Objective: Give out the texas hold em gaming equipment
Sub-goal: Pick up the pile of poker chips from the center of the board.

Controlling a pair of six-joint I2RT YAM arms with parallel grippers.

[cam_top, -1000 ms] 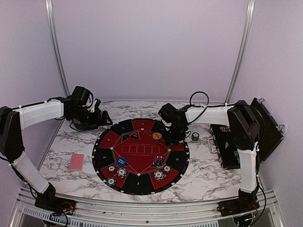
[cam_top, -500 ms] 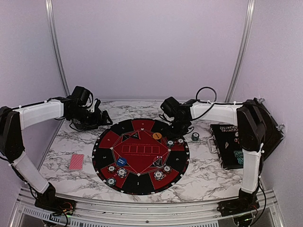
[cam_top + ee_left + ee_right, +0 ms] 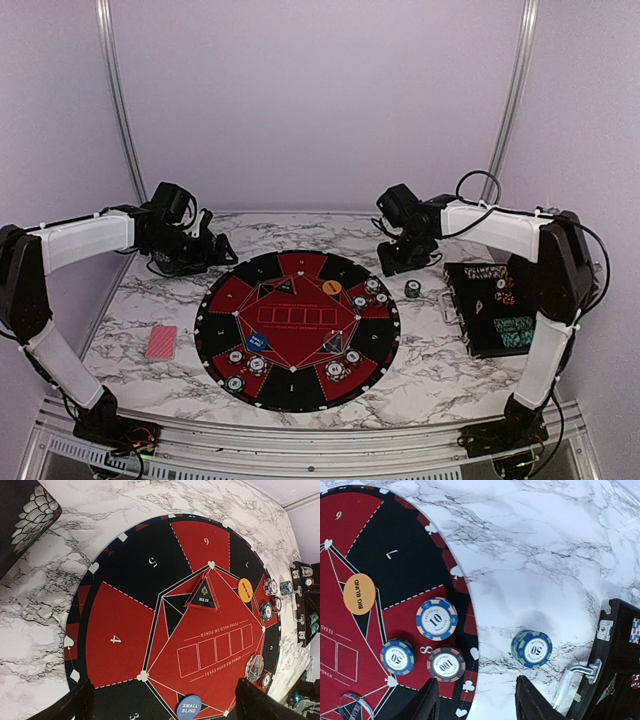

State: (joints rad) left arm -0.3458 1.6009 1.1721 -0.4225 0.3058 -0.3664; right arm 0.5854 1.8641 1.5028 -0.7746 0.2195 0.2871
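Note:
Three poker chips [image 3: 437, 618] lie on the mat's seat 8 [image 3: 372, 292], below the orange big blind disc [image 3: 359, 594]. My right gripper [image 3: 477, 705] hangs open above the mat's edge, with nothing between its fingers; in the top view it [image 3: 405, 258] is past the mat's back right. A small stack of green-and-blue chips [image 3: 531, 648] stands on the marble next to it [image 3: 412, 289]. My left gripper [image 3: 165, 711] is wide open and empty, held high off the mat's back left [image 3: 205, 245]. The blue small blind marker [image 3: 189, 707] and more chips [image 3: 257, 364] lie on the mat. A red-backed card pile [image 3: 160, 342] lies left of it.
The round black-and-red mat [image 3: 225, 300] fills the middle of the marble table. An open black case [image 3: 480, 335] with chip rows stands at the right, its handle [image 3: 572, 677] near the loose stack. A clear "all in" triangle [image 3: 204, 594] lies on the mat.
My right gripper has drawn back from seat 8 toward the back right, leaving the three chips on the mat. The left arm has not moved.

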